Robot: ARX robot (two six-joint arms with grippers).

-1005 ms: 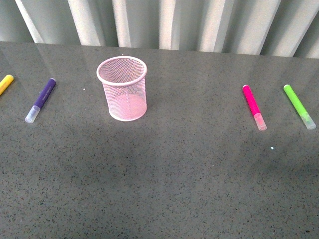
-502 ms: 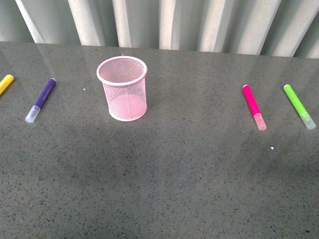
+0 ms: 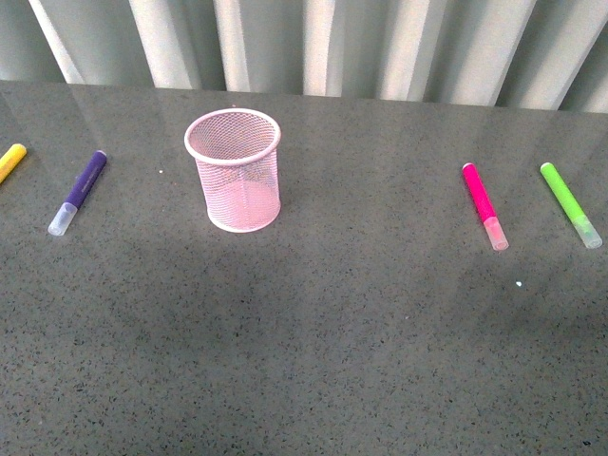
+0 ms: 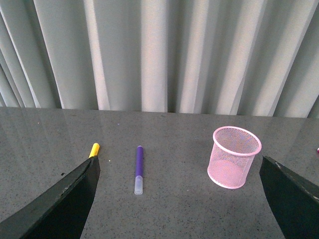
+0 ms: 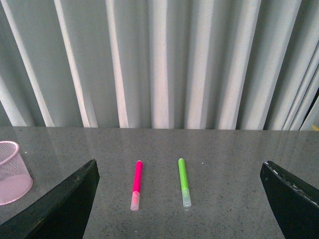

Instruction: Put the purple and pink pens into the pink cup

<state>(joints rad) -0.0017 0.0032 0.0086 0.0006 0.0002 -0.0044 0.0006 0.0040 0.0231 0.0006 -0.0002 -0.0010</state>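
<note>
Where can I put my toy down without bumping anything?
The whole near strip of the table is bare. So is the wide gap between the pink mesh cup and the pink pen. Busier: purple pen and yellow marker at left, green marker at right.

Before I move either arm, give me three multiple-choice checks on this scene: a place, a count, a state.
1. In the front view, the purple pen lies where from the pink cup? A left B right C behind
2. Markers on the table? A two B four C six
3. The pink cup is: A upright, empty B tipped over C holding a pen

1 A: it lies left of the cup.
2 B: purple pen, yellow marker, pink pen, green marker.
3 A: rim up, every marker outside.
</note>
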